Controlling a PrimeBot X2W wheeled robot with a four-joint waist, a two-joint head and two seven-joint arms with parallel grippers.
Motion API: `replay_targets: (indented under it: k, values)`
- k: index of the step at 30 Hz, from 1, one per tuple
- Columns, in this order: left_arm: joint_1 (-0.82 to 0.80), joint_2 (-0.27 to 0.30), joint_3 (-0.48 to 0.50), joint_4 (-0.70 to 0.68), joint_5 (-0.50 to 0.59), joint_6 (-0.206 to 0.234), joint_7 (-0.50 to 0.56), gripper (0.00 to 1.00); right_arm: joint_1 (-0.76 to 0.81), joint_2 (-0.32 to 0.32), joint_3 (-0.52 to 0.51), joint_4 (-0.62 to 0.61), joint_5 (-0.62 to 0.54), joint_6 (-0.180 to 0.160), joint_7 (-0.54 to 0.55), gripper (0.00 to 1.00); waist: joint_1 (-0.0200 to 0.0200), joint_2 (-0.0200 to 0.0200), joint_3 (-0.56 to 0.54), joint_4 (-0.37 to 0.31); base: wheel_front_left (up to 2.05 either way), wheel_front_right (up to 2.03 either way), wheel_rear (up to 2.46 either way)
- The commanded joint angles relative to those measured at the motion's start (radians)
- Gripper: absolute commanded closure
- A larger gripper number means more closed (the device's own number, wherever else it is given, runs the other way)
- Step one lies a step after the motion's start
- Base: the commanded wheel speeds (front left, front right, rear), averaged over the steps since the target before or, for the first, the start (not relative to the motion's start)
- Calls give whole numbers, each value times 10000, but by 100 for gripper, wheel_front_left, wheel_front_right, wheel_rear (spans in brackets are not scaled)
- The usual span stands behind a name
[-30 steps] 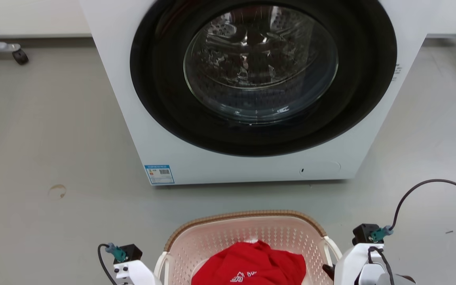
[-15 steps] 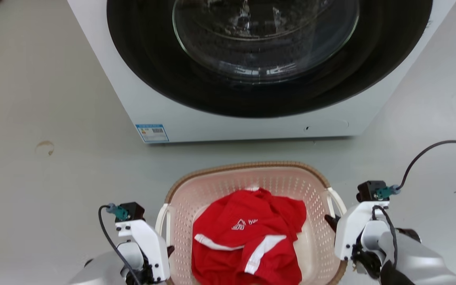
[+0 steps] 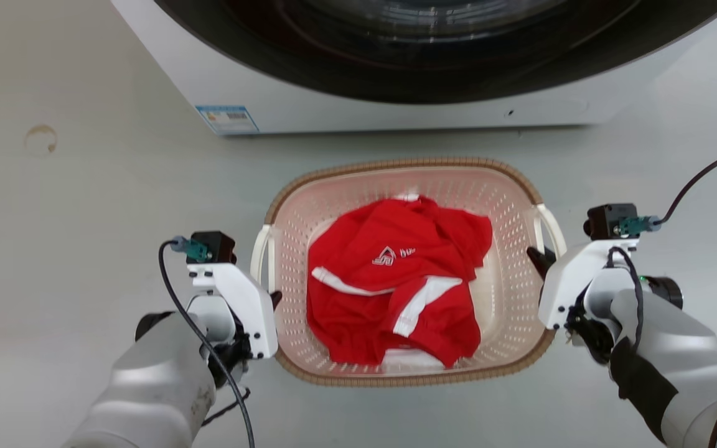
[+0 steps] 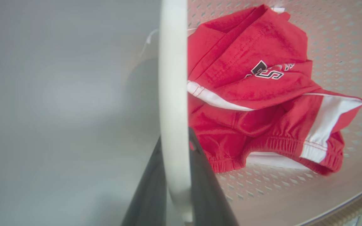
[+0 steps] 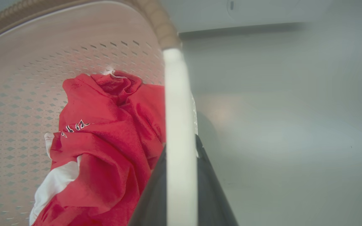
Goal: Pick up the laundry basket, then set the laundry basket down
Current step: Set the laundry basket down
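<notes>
Laundry basket [image 3: 396,165]: centre of the head view, just below the washer [image 3: 333,115], red garment [image 3: 396,274] inside (crumpled).
Left gripper [image 3: 274,300]: jaws closed round the basket's left white handle [image 4: 173,94].
Right gripper [image 3: 538,256]: jaws clamped on the right handle [image 5: 179,125].

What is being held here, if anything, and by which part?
The laundry basket: the left gripper clamps its white left handle, the right gripper its white right handle.
</notes>
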Motion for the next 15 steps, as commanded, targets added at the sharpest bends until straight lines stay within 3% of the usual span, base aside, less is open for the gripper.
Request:
replay_targets:
  k: [1, 15]
  values:
    - [-372, 1044, 135, 507, 155, 257, -150, 100, -142, -961, -88, 507, -72, -84, -353, 100, -1, 0, 642, 51, 0, 0, 0]
    - [-1977, 852, 82, 538, 412, 243, -288, 100, -1547, -961, -123, 651, -267, -84, -823, 100, -1, 0, 2739, 75, 0, 0, 0]
